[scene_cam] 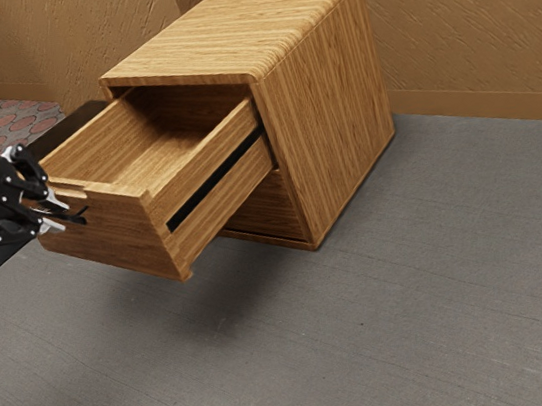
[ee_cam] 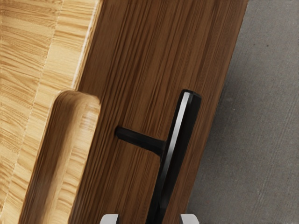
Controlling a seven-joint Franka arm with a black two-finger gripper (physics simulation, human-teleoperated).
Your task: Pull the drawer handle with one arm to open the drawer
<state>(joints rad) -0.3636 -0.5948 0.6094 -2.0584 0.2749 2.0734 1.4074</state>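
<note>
Wood drawer (scene_cam: 139, 196): stands well out of the cabinet (scene_cam: 323, 105), projecting toward 8 o'clock in the exterior view; its inside is bare.
Black handle (ee_cam: 175, 154): a bar held off the drawer front by a short post.
Gripper (scene_cam: 62, 210): at 9 o'clock of the drawer front, at the handle. My fingertips (ee_cam: 110, 219) straddle the bar with gaps on both sides, so it is spread, not clamped.
Progress: I judge the opening largely done; at most a short further pull is left.
Floor (scene_cam: 415, 294): grey, under the cabinet.

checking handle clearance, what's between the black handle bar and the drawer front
Just a short black stem joining the handle bar to the drawer front; the rest is bare gap. The wrist view shows it.
</note>
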